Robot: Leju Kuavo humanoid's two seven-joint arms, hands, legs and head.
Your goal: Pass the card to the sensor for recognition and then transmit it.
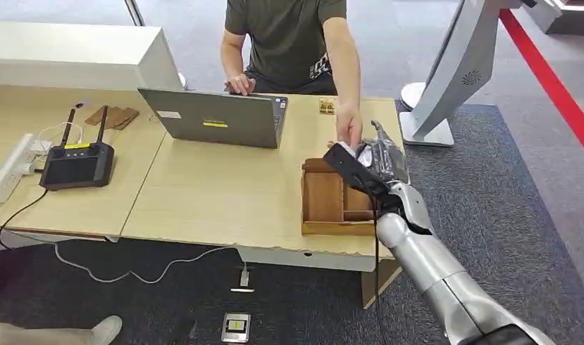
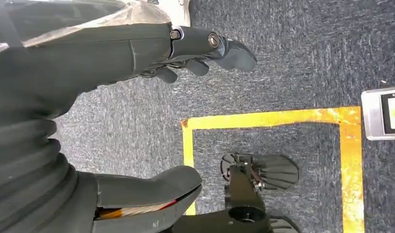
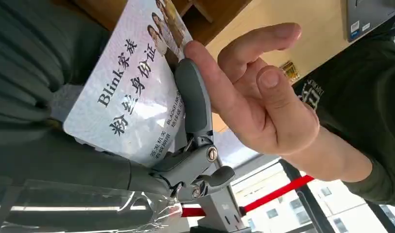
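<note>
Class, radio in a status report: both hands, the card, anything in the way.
Right robot hand holds card above wooden tray. Left robot hand empty, over floor. Person's hand at card edge.

On the card (image 3: 132,92) we read "Blink", Chinese lines "家族" and "粉丝身份证", and small print too fine to read.

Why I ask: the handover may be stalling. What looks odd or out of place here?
Nothing looks damaged or spilled. The right hand holds the card above the wooden tray, and a person's hand touches the card's edge. The left hand hangs over the carpet, holding nothing.
</note>
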